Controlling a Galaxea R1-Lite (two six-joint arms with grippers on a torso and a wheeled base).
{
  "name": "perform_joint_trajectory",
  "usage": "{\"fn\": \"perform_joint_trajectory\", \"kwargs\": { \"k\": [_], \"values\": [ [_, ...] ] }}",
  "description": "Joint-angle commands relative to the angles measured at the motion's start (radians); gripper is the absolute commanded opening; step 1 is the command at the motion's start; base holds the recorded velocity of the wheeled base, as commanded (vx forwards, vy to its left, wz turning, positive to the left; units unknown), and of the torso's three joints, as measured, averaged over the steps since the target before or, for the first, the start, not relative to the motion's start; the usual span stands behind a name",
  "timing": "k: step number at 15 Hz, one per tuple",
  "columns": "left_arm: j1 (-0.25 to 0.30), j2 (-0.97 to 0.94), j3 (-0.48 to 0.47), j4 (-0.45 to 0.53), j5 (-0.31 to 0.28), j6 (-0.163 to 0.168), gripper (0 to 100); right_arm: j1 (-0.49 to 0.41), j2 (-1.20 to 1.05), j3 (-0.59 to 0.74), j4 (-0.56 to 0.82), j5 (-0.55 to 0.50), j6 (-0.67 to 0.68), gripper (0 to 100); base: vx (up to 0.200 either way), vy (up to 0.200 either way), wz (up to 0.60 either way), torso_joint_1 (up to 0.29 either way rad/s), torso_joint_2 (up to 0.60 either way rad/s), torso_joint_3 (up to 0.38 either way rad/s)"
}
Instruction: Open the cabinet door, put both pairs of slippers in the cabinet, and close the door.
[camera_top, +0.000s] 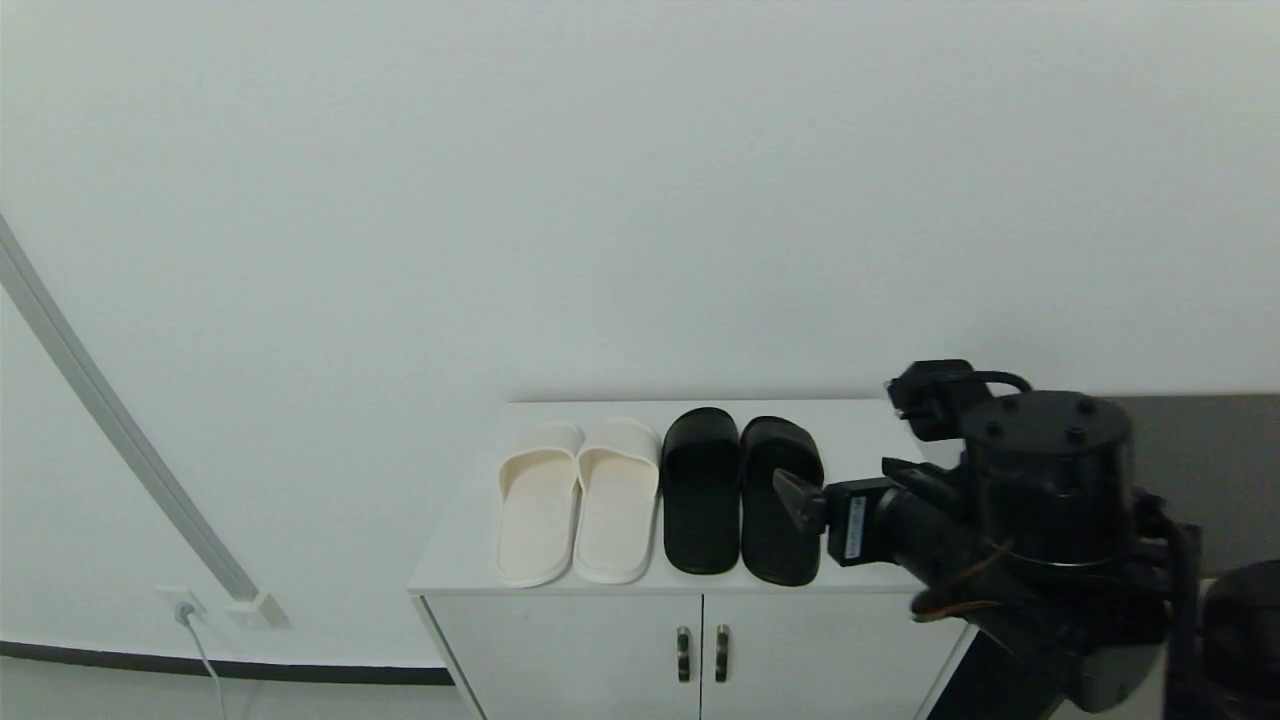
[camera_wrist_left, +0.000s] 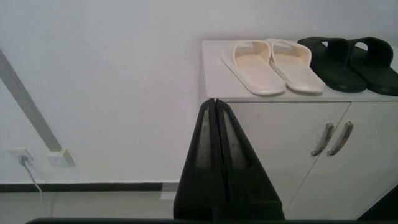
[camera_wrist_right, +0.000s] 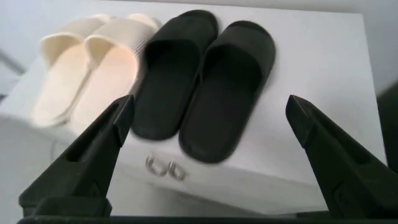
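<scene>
Slippers lie just beyond my right gripper, its fingers spread wide — two matte black slippers, then two cream slippers, side by side atop the white cabinet; my left gripper is pinched closed.

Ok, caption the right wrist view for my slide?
Open right gripper facing the black slippers, cream slippers beside them, on the cabinet top.

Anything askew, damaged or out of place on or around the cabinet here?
Nothing stands out. The white slippers and black slippers lie in tidy pairs, side by side on the cabinet, whose doors are both shut. The right gripper is open by the black pair.
</scene>
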Motion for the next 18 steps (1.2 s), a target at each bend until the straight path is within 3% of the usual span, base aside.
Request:
{"fn": "perform_joint_trajectory", "kwargs": {
  "k": [1,6,18],
  "values": [
    [0.0,0.001,0.0,0.0,0.001,0.0,0,0.028,0.214,-0.14,-0.002,-0.072,0.009,100,0.0,0.0,0.0,0.0,0.0,0.0],
    [0.0,0.001,0.0,0.0,0.001,0.0,0,0.022,0.41,-0.296,-0.002,-0.207,0.038,100,0.0,0.0,0.0,0.0,0.0,0.0],
    [0.0,0.001,0.0,0.0,0.001,0.0,0,-0.051,0.675,-0.62,0.03,-0.213,0.036,100,0.0,0.0,0.0,0.0,0.0,0.0]
  ]
}}
